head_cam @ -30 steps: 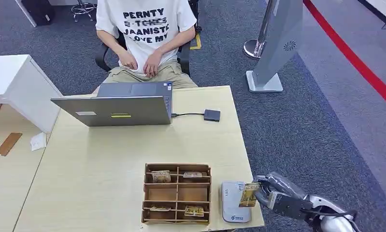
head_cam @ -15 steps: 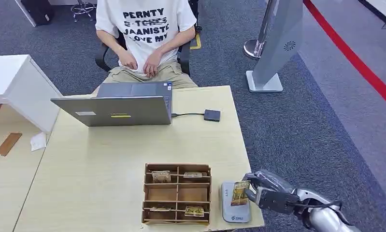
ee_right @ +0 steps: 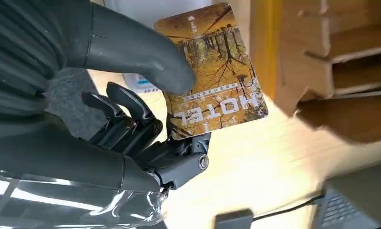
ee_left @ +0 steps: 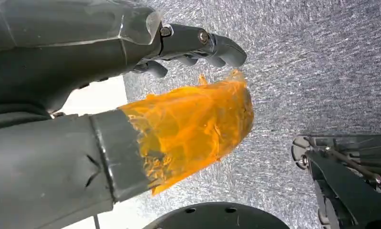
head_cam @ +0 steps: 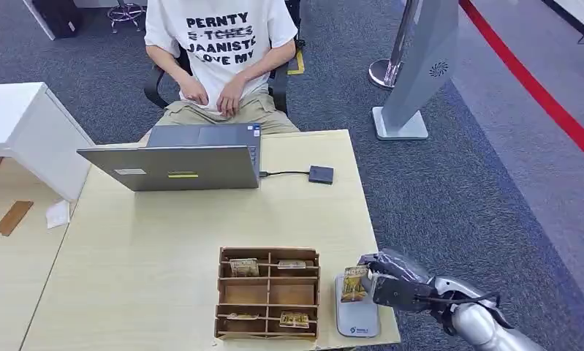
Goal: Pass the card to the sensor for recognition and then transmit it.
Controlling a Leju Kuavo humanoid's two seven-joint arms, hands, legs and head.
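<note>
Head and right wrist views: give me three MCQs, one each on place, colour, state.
1. Where is the card?
A. in the organiser
B. over the sensor
C. on the laptop

2. What colour is the sensor?
A. white
B. black
C. red

3. How is the right hand?
A. open, holding nothing
B. flat on the table
C. pinching the card

Key: 1 B, the card overlaps the sensor beside the organiser; 2 A, its casing is white; 3 C, in the right wrist view thumb and fingers clamp the card.
</note>
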